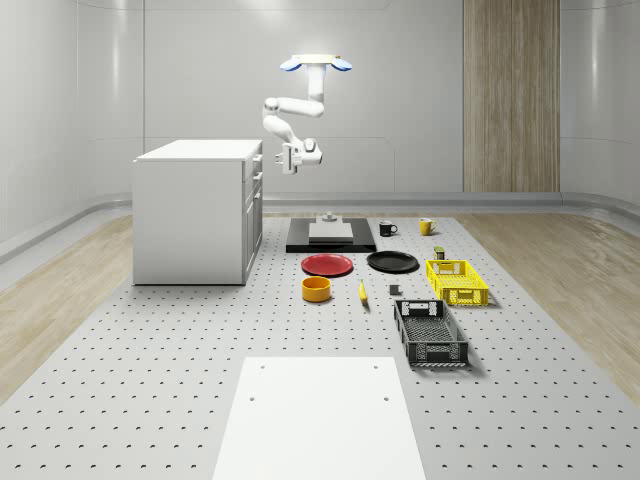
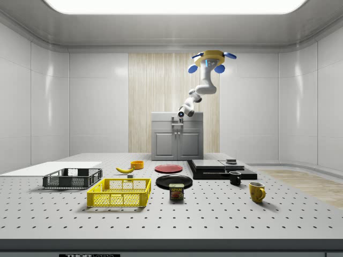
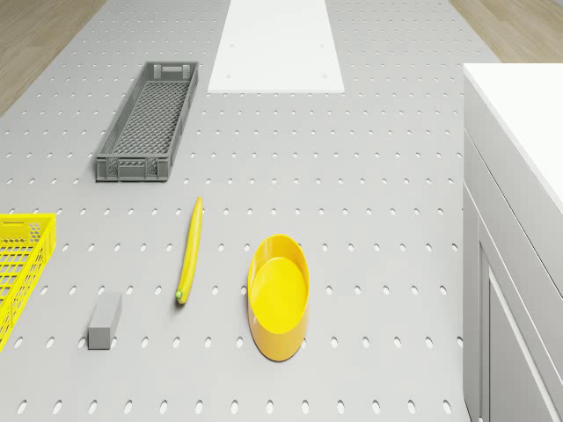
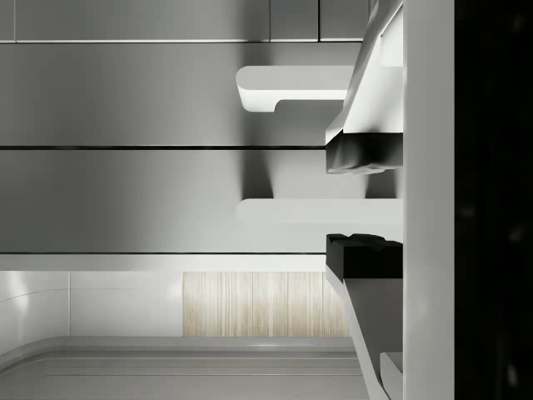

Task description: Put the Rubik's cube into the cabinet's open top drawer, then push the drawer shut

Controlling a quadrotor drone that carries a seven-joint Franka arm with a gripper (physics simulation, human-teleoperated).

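The drone [image 1: 316, 64] hovers beside the cabinet [image 1: 190, 210], upper middle, its claw [image 4: 333, 204] parted and empty at the drawer [image 1: 256, 157] front; I cannot tell where the cube lies, so pushing now may shut it out.

Bright, even light from a ceiling panel [image 2: 174, 5] — soft shadows, mild wall glare, crisp throughout.

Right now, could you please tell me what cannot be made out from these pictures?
- Drawer contents: wrist view, the front panels of the cabinet hide them.
- Yellow crate: drone view, cut off by the picture's edge.
- Can label's small print: side view, too small to read.
- Whether the claw touches the cabinet: whole-scene view, too small to tell.
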